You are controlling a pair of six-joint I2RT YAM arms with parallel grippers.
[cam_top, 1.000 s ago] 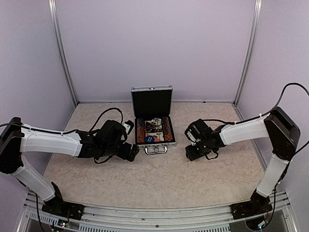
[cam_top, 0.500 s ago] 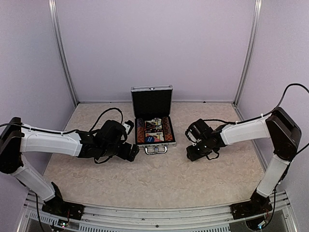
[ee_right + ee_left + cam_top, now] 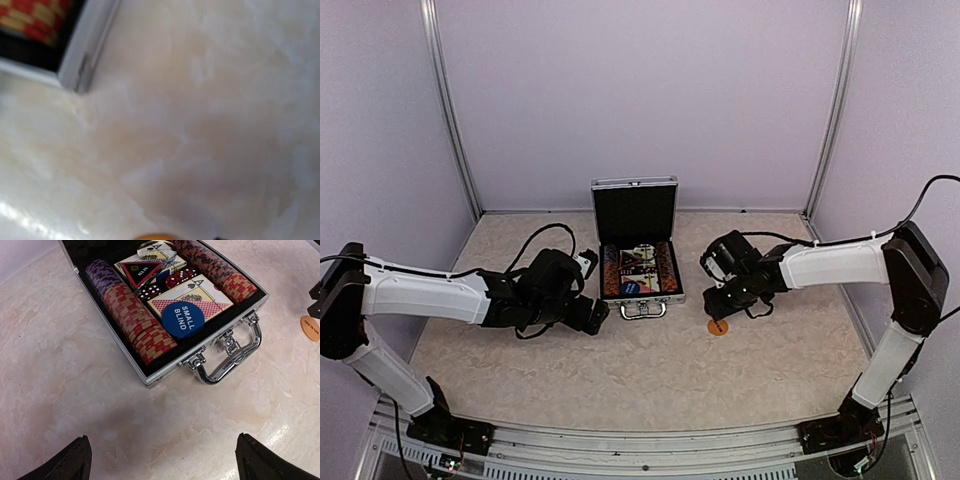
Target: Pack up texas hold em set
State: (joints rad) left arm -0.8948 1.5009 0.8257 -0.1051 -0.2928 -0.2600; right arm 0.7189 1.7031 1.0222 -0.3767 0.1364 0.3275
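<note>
The small silver case (image 3: pixel 672 297) lies open mid-table with its black-lined lid (image 3: pixel 634 212) upright. The left wrist view shows rows of red chips (image 3: pixel 137 322), a blue SMALL BLIND button (image 3: pixel 183 319), a red triangle (image 3: pixel 140 271), dice, cards and the metal handle (image 3: pixel 230 357). My left gripper (image 3: pixel 596 314) stands wide open and empty, just left of the case front (image 3: pixel 162 466). An orange round button (image 3: pixel 718 327) lies flat on the table right of the case, just in front of my right gripper (image 3: pixel 720 304). The blurred right wrist view shows the button's edge (image 3: pixel 152 237) and a case corner (image 3: pixel 82 55), not the fingers.
Pale marbled tabletop (image 3: pixel 640 370) enclosed by lilac walls with metal corner posts (image 3: pixel 450 120). The left arm's black cable (image 3: pixel 535 240) loops over the table left of the case. The right arm reaches in from the right side.
My right gripper has moved up, uncovering the orange button on the table. The left arm and the case have not moved.
</note>
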